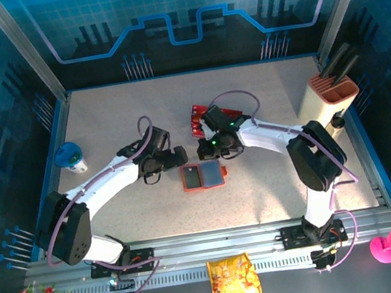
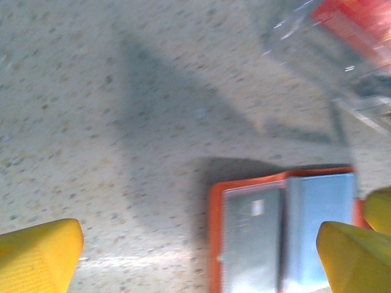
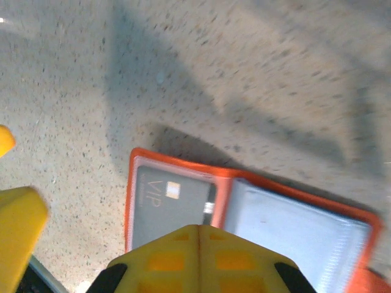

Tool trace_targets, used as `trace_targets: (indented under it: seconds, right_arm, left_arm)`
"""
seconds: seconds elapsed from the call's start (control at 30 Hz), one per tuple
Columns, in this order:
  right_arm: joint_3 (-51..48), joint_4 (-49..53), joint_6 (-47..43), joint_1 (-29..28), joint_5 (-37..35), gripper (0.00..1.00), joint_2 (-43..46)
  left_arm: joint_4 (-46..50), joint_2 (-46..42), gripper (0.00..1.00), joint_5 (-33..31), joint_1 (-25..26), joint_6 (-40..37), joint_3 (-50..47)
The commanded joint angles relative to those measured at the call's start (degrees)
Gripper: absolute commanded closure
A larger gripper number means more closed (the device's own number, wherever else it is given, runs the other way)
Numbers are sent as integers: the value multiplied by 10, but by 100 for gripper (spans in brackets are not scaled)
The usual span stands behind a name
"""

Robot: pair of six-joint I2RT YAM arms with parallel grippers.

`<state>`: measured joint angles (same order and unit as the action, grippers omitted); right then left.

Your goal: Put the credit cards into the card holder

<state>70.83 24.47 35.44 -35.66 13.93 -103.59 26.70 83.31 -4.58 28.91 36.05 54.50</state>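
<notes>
Right claw (image 3: 198,237) is pressed together, low over the open wallet (image 3: 275,213), arm bent in from the right. Left claw (image 2: 195,262) is spread wide beside it. The right wrist view shows a grey VIP card (image 3: 174,204) in the wallet pocket. The left wrist view shows red cards (image 2: 354,21) in a clear rack (image 2: 317,55) beyond the wallet.

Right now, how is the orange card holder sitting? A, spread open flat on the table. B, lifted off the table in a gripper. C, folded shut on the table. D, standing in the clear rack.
A: the card holder lies spread open on the table, its grey-blue inside facing up.
</notes>
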Motion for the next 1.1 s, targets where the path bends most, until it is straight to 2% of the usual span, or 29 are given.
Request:
trace_targets:
  seconds: [0.0,0.2,0.43,1.07]
  right_arm:
    - [-16,33,-29,17,-14,100,11]
    - [-22,46,-67,32,-7,100,7]
    - [-39,41,-70,42,3,100,1]
    - [-53,11,-60,39,27,100,-46]
  left_arm:
    - [2,8,1,46,10,6,29]
    - [-10,47,1,41,62,14,50]
    - [-33,82,1,26,111,19,38]
    - [-18,132,1,-19,130,-5,31]
